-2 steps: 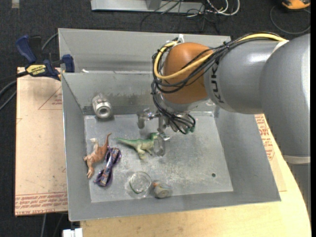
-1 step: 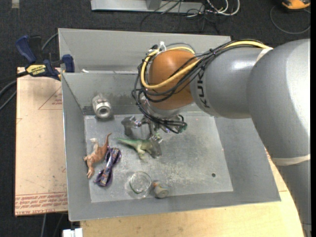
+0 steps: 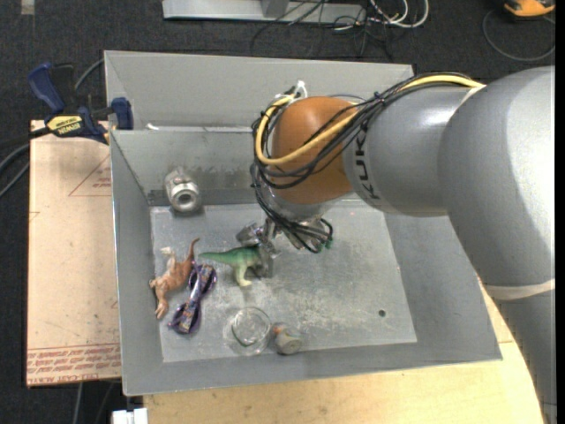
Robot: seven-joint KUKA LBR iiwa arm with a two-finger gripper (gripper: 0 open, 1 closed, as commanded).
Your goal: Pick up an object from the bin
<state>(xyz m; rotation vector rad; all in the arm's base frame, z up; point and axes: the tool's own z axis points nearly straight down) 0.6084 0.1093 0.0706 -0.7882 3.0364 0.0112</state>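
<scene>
Gripper (image 3: 264, 256): low over the floor of the grey bin (image 3: 132, 210), at the right end of a green toy dinosaur (image 3: 229, 256).
Jaws: hidden by the wrist; whether they are apart or together cannot be told.
Green dinosaur: mid-bin, tail pointing left.
Neighbours: orange toy dinosaur (image 3: 172, 279) and purple sunglasses (image 3: 194, 299) to the left; clear cup (image 3: 250, 327) nearer the front wall; metal cylinder (image 3: 183, 190) at the back.

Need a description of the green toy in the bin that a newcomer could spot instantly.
In the grey metal bin, look just left of the floor's centre, where the gripper hangs. The green dinosaur lies right at the gripper, tail pointing left. It is the only green thing: its neighbours to the left are an orange dinosaur and a purple piece.
</scene>
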